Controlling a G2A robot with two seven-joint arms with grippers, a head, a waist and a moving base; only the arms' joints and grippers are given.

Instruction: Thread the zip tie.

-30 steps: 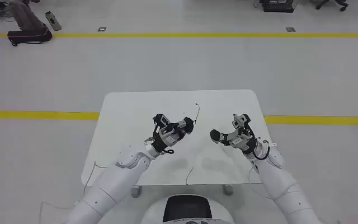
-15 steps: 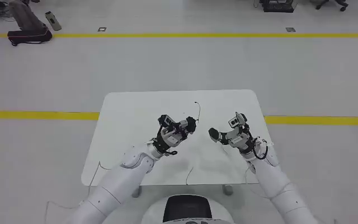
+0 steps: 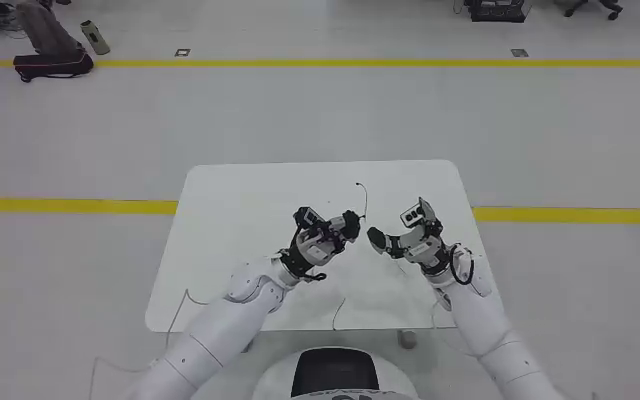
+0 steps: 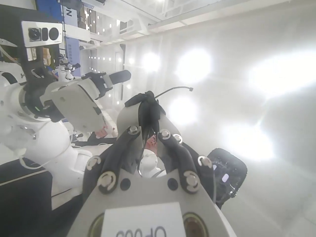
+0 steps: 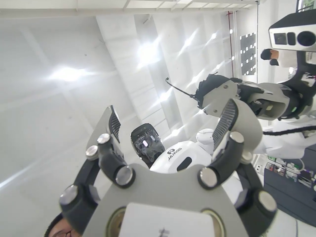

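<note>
Zip tie pinched in the left end effector, right end effector spread beside it

Above the white worktop (image 3: 230,200), the left end effector (image 3: 348,224) is clamped on one end of the thin black zip tie (image 3: 364,200). The tie's free length juts out past the fingertips (image 4: 148,99), with a small head at its tip. The right end effector (image 3: 377,240) hangs just beside it with its jaws apart, holding nothing and not touching the tie. A thin cable (image 3: 338,312) lies at the worktop's near edge. Yellow lines (image 3: 90,206) cross the floor, and a black bag (image 3: 45,55) lies far off.
</note>
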